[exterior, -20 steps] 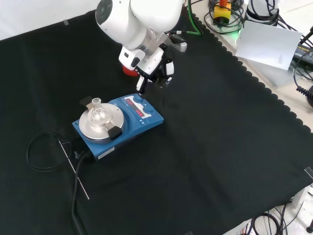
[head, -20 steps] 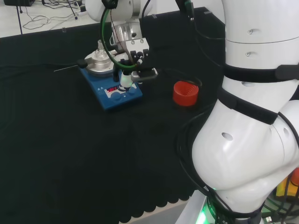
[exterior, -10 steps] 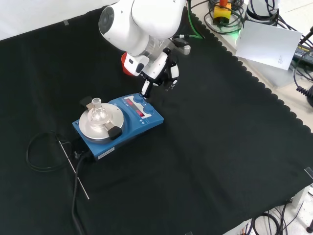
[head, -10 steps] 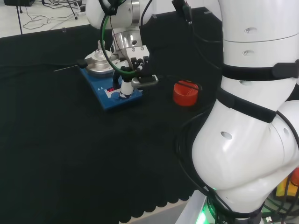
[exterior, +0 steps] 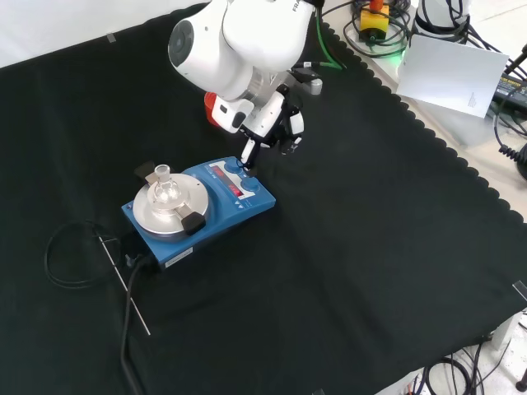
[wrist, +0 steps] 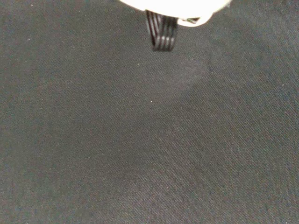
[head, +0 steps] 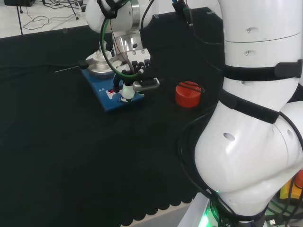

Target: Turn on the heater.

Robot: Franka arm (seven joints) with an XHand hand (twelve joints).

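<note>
Black cloth bench, blue heater [exterior: 198, 210] waiting.
Your hand [exterior: 276, 123] has been coming down toward its knobs; one straight finger [exterior: 246, 154] is at or just above one now.

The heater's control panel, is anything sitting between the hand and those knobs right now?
Nothing visible does. In the front view one extended finger of the hand points down at the knobs on the blue heater, at or just above one. The small glass flask stands on the plate, off to the side.
</note>
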